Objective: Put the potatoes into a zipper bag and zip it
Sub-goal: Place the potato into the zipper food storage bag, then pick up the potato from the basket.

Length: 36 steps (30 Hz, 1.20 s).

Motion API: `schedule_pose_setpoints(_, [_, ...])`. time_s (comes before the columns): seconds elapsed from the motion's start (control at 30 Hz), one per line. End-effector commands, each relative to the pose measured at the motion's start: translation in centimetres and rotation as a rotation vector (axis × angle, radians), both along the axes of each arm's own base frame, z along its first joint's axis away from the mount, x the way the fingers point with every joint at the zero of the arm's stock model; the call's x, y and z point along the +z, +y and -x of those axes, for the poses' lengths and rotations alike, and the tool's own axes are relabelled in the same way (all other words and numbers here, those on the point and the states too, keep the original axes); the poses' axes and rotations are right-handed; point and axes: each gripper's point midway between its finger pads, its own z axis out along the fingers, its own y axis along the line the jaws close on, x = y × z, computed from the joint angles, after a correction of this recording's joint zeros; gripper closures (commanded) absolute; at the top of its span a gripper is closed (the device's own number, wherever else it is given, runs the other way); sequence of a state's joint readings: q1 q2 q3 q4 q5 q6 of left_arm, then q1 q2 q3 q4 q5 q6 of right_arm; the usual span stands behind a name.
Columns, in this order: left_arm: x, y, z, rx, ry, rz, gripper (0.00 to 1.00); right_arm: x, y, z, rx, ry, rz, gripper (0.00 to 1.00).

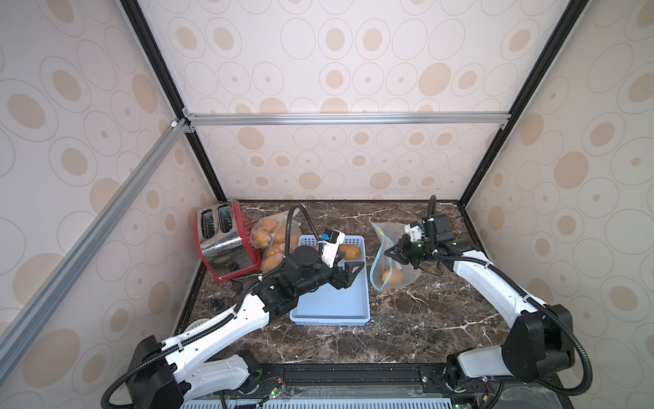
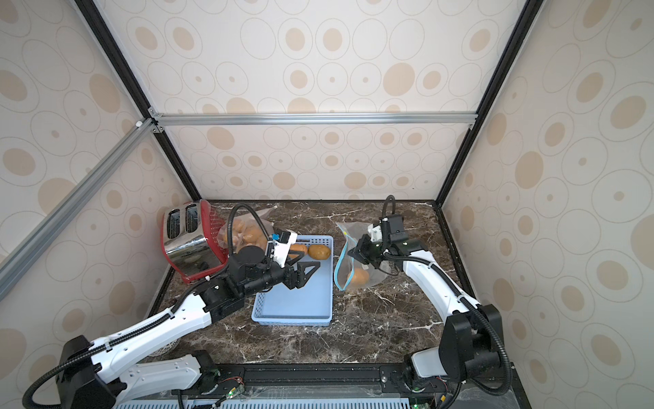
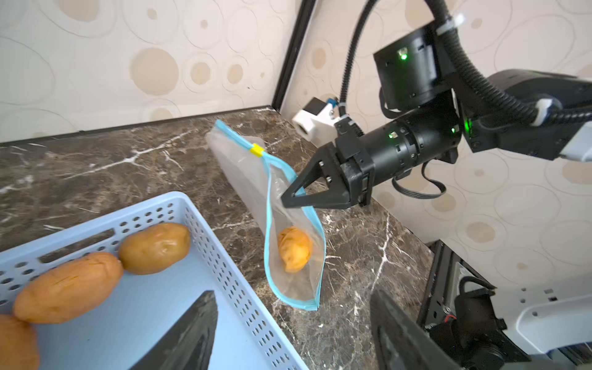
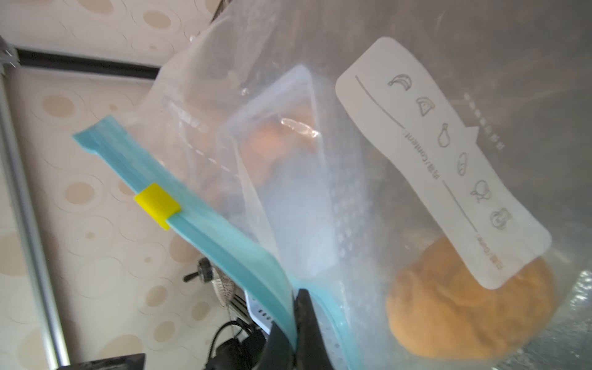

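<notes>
A clear zipper bag (image 1: 396,248) with a blue zip rim and a yellow slider (image 3: 256,149) hangs mouth-open right of the basket, its bottom on the marble counter. My right gripper (image 1: 389,254) is shut on the blue rim (image 4: 256,266). One orange potato (image 3: 294,249) lies inside the bag. Three more potatoes (image 3: 155,248) lie at the far end of the blue perforated basket (image 1: 329,320). Above the basket's right side my left gripper (image 1: 357,267) is open, with nothing between its fingers (image 3: 189,333).
A red and chrome toaster (image 1: 224,240) stands tilted at the back left. Between it and the basket is a second clear bag full of potatoes (image 1: 270,237), partly behind my left arm. Patterned walls close in the counter at the back and on both sides.
</notes>
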State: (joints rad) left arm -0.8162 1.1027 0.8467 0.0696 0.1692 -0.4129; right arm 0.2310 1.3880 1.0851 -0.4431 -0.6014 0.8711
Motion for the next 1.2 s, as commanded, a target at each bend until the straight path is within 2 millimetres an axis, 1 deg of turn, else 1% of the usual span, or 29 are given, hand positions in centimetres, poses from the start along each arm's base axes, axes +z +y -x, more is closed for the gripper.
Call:
schedule_pose_setpoints(0.0, [-2.7, 2.2, -0.7, 0.081, 0.024, -0.092, 0.25, 3.9, -0.2, 0.0, -0.093, 0.003, -0.178, 1.00])
schedule_pose_setpoints(0.13, [-2.8, 2.7, -0.4, 0.085, 0.025, -0.090, 0.25, 8.4, -1.4, 0.2, -0.154, -0.073, -0.200, 1.00])
schedule_pose_setpoints(0.2, [-2.8, 2.9, -0.4, 0.086, 0.021, -0.092, 0.24, 10.0, -1.9, 0.4, -0.173, -0.097, -0.228, 1.00])
schedule_pose_setpoints(0.3, [-3.3, 3.2, -0.6, 0.097, 0.028, -0.095, 0.24, 12.2, -3.9, 0.2, -0.252, -0.145, -0.275, 1.00])
schedule_pose_setpoints(0.33, [-3.5, 3.1, -0.7, 0.097, 0.030, -0.092, 0.24, 12.8, -4.4, 0.0, -0.269, -0.184, -0.258, 1.00])
schedule_pose_setpoints(0.37, [-3.7, 3.1, -0.8, 0.098, 0.033, -0.090, 0.24, 12.9, -4.7, 0.0, -0.269, -0.203, -0.224, 1.00])
schedule_pose_setpoints(0.43, [-4.3, 3.3, -1.1, 0.108, 0.041, -0.100, 0.24, 11.4, -4.8, 0.3, -0.227, -0.163, -0.136, 1.00])
schedule_pose_setpoints(0.5, [-4.8, 3.4, -1.3, 0.116, 0.050, -0.118, 0.24, 9.9, -4.9, 0.8, -0.191, -0.133, -0.093, 1.00])
schedule_pose_setpoints(0.57, [-5.1, 3.5, -1.4, 0.114, 0.055, -0.123, 0.25, 9.2, -5.5, 1.2, -0.186, -0.152, -0.044, 1.00])
schedule_pose_setpoints(0.6, [-5.2, 3.4, -1.5, 0.109, 0.059, -0.118, 0.26, 9.3, -6.2, 1.5, -0.195, -0.172, -0.006, 1.00])
schedule_pose_setpoints(0.67, [-5.2, 3.1, -1.5, 0.092, 0.064, -0.107, 0.26, 10.2, -8.1, 2.3, -0.224, -0.233, 0.077, 1.00])
schedule_pose_setpoints(0.77, [-5.7, 2.9, -1.5, 0.083, 0.074, -0.101, 0.25, 11.9, -11.4, 3.6, -0.283, -0.312, 0.292, 1.00])
schedule_pose_setpoints(0.83, [-6.3, 3.0, -1.8, 0.098, 0.086, -0.105, 0.26, 12.2, -13.3, 4.4, -0.336, -0.312, 0.394, 1.00])
schedule_pose_setpoints(0.9, [-6.7, 3.1, -2.4, 0.124, 0.094, -0.115, 0.26, 11.5, -13.9, 4.6, -0.352, -0.311, 0.435, 1.00])
schedule_pose_setpoints(0.97, [-7.1, 3.1, -3.0, 0.142, 0.096, -0.120, 0.26, 9.9, -13.2, 4.2, -0.313, -0.275, 0.422, 1.00])
schedule_pose_setpoints(1.0, [-7.4, 3.0, -3.2, 0.144, 0.099, -0.122, 0.26, 8.9, -12.4, 4.0, -0.272, -0.246, 0.406, 1.00])
schedule_pose_setpoints(1.1, [-8.0, 2.6, -4.1, 0.146, 0.106, -0.128, 0.25, 5.5, -9.2, 3.3, -0.121, -0.161, 0.381, 1.00])
schedule_pose_setpoints(1.17, [-8.5, 2.1, -4.7, 0.138, 0.117, -0.133, 0.24, 3.5, -6.7, 2.8, -0.026, -0.144, 0.386, 1.00])
